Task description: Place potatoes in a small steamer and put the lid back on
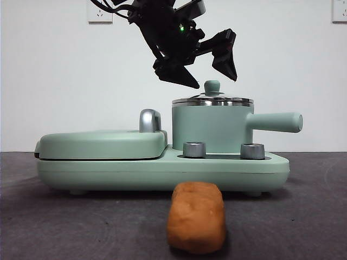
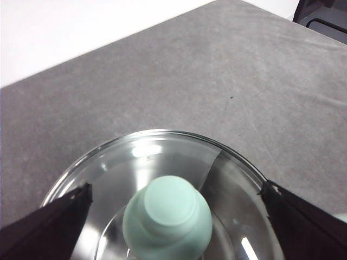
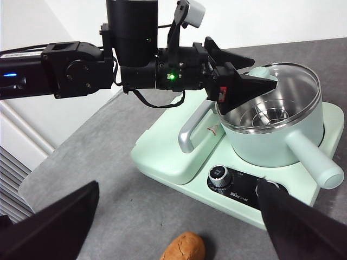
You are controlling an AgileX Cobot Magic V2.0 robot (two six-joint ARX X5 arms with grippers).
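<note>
The potato [image 1: 196, 216] lies on the dark table in front of the cooker, also seen in the right wrist view [image 3: 183, 248]. The small steamer [image 1: 211, 127] sits on the cooker's right side, handle pointing right. The glass lid [image 1: 212, 101] rests on it, green knob [image 1: 212, 86] up. My left gripper [image 1: 214, 81] hangs open just above the lid, one jaw on each side of the knob [image 2: 168, 219] without touching it. My right gripper [image 3: 178, 187] is open and empty, held back from the cooker above the table near the potato.
A flat mint-green griddle [image 1: 103, 143] with a chrome handle [image 1: 150, 120] takes up the left half of the cooker base [image 1: 162, 172]. Two steel dials [image 1: 194, 149] sit on the base's front. A white wall stands behind.
</note>
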